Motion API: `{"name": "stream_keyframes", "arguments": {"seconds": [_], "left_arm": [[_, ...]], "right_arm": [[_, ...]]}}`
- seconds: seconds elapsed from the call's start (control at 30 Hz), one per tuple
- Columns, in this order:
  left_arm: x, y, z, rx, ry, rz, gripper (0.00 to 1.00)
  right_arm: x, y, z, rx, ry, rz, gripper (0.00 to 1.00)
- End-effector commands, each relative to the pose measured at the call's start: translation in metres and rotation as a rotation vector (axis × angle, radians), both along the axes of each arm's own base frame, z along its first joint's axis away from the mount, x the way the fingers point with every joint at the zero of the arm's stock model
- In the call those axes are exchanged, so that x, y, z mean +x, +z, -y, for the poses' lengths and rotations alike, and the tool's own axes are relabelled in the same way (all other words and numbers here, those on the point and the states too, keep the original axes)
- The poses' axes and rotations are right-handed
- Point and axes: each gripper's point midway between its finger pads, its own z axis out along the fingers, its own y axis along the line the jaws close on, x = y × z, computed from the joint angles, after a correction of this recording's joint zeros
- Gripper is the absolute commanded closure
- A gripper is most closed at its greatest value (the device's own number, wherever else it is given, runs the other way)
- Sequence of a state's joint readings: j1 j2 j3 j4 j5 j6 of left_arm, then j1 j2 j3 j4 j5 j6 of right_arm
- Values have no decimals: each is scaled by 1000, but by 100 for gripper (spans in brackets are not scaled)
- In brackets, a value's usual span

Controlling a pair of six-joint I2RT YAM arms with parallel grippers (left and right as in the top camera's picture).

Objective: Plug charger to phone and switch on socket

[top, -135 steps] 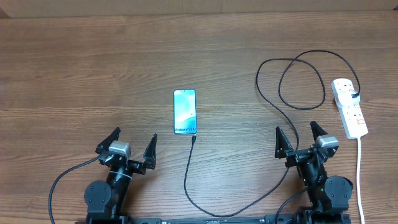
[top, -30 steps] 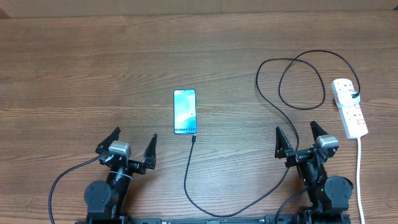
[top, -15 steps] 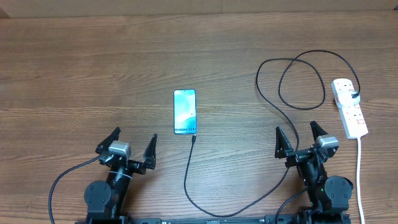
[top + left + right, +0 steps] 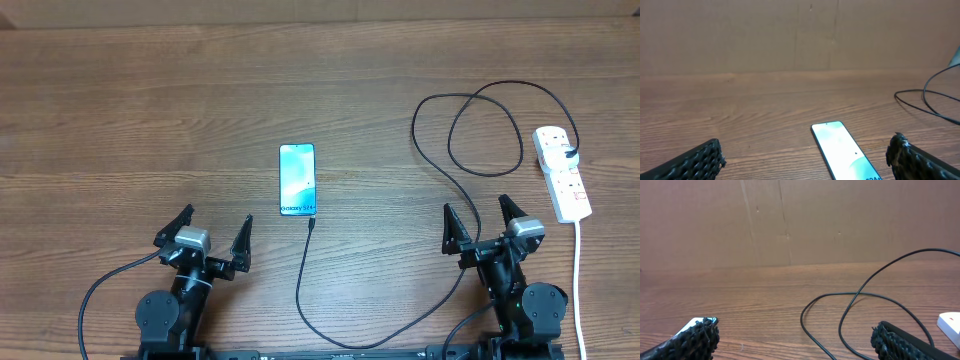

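At your far left, the left hand hovers over the near part of the desk, its jaws spread wide with nothing between them. From its wrist camera you see only the two dark ridged fingertips poking in at the bottom corners.

Next comes the phone, lying flat near the middle of the desk, screen up, with its dark lettering at the end nearest you. The left wrist view cuts off that near end at the bottom edge, so you cannot see the port there.

The charger has its connector tip resting on the desk just below the phone's near right corner. You cannot tell from overhead whether the tip touches the phone. The cable drops toward the arm bases, sweeps right, and is partly covered by the right arm before looping wide on the far right.

The right hand is likewise gaping and empty, near the cable but not on it.

At the far right lies the socket, a black plug seated in its far end and its white cord running off the bottom. Its red switches are too small to read. The right wrist view catches only one corner of it.
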State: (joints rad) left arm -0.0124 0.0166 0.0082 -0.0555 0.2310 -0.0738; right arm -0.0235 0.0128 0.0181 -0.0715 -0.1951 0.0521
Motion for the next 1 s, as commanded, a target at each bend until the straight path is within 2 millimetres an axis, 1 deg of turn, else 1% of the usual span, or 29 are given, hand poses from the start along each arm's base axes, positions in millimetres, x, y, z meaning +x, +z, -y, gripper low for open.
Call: {"name": "stream_keyframes", "arguments": {"seconds": [0.0, 0.63, 0.7, 0.73, 0.8, 0.87, 0.93, 0.97], "left_arm": [[0, 1, -1, 18, 7, 12, 0], [0, 1, 0, 17, -1, 14, 0], [0, 1, -3, 26, 19, 15, 0], [0, 2, 0, 25, 0, 19, 0], [-5, 8, 14, 20, -85, 37, 0], [-10, 16, 22, -6, -131, 29, 0], [-12, 27, 19, -55, -116, 12, 0], [-15, 37, 18, -76, -104, 6, 1]], "right_arm": [[0, -2, -1, -4, 3, 5, 0], [0, -2, -1, -4, 3, 5, 0], [0, -2, -1, -4, 3, 5, 0], [0, -2, -1, -4, 3, 4, 0], [0, -2, -1, -4, 3, 5, 0], [0, -2, -1, -4, 3, 5, 0], [0, -2, -1, -4, 3, 5, 0], [0, -2, -1, -5, 3, 5, 0]]}}
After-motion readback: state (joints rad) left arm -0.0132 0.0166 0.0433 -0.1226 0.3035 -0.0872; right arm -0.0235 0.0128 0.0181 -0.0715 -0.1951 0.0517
